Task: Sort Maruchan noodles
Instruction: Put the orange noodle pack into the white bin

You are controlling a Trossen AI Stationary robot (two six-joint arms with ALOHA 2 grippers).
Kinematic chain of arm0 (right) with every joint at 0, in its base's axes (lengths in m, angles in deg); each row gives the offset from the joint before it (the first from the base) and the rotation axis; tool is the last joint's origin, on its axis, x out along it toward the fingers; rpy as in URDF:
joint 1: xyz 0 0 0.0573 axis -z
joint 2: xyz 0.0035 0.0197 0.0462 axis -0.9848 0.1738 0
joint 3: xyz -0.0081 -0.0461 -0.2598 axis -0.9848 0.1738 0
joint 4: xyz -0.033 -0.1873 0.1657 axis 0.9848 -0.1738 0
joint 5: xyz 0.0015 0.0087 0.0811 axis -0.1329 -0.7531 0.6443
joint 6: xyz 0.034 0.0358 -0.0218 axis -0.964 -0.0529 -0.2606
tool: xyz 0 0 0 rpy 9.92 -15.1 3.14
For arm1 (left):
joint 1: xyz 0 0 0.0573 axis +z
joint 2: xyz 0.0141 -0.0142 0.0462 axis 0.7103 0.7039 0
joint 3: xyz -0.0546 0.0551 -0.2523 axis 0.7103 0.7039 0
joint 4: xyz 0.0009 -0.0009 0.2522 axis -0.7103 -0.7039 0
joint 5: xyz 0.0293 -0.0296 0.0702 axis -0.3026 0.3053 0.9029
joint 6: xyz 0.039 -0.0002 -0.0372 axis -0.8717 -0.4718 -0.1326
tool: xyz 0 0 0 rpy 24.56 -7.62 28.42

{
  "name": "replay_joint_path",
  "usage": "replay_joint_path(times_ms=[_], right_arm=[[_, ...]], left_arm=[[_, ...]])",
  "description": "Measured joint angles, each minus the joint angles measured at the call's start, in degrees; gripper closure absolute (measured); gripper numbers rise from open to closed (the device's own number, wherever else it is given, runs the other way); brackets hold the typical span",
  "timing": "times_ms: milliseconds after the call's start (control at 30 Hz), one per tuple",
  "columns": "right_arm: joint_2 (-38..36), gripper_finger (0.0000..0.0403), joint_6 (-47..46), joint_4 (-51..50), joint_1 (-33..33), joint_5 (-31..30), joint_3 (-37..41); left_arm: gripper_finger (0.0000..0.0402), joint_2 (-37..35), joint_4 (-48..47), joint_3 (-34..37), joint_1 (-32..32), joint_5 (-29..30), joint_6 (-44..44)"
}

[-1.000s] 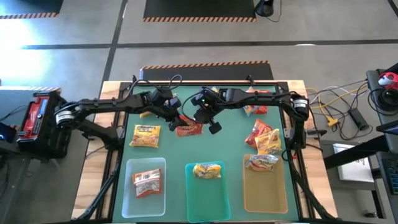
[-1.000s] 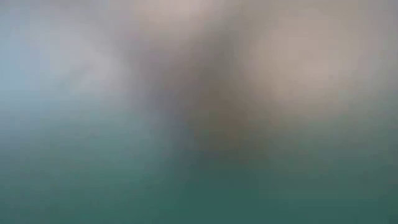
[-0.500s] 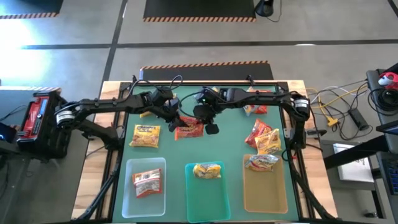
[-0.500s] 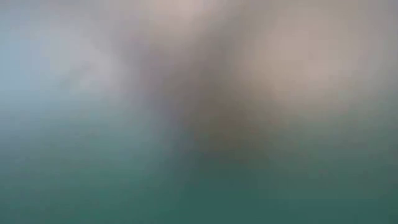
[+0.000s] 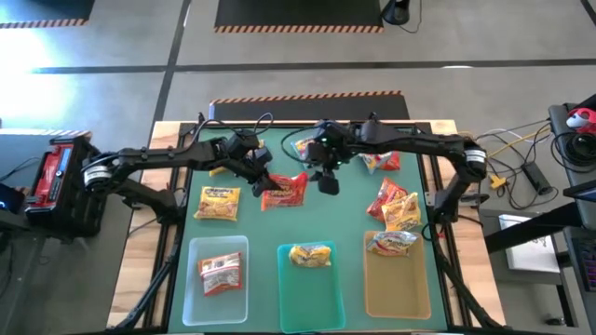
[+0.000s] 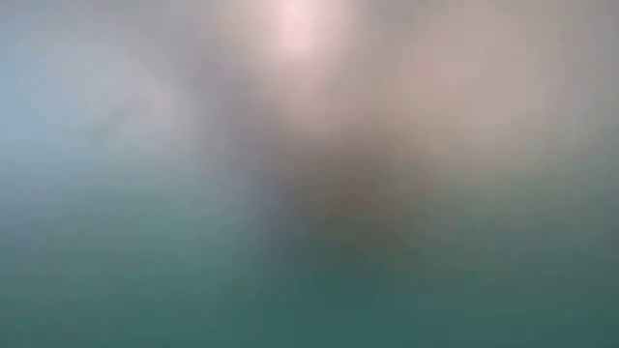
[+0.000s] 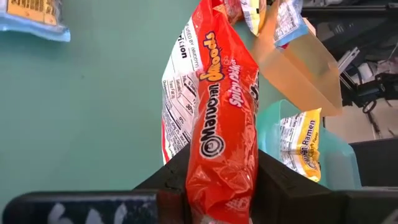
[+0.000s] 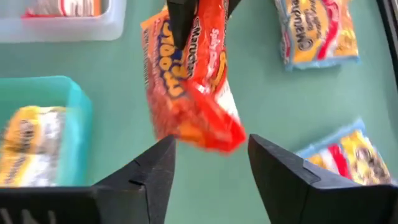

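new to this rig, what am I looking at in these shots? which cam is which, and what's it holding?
Two dark robot arms work over a green table. The high view looks straight down on it; the low view shows only blur. Each wrist view looks past its own arm's fingers. The left pincer is shut on a red Maruchan packet, which the left wrist view shows pinched between its fingers. The right pincer is open, just beside that packet and not gripping it. Near the front edge stand a clear tray, a teal tray and an amber tray, each with a packet inside. More packets lie loose on the table.
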Motion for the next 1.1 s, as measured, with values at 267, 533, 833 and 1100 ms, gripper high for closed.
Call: replay_joint_path(times_ms=[267,533,833,1100], right_arm=[[-4.27,0.0208,-15.38,-4.20,-0.64,0.25,0.00],[-4.89,0.0211,-23.61,-5.62,-4.80,0.32,0.02],[-4.87,0.0212,-27.62,-5.11,-12.29,0.02,0.04],[-4.59,0.0212,-32.75,-4.95,-19.72,-9.39,0.04]], left_arm=[[0.0320,-4.55,-3.48,0.00,-1.03,-2.82,1.11],[0.0320,-14.71,-16.54,0.00,-8.27,-0.22,-0.03],[0.0320,-28.04,-31.92,0.02,-24.18,11.47,11.91],[0.0320,-35.08,-38.58,0.11,-41.66,32.22,27.94]])
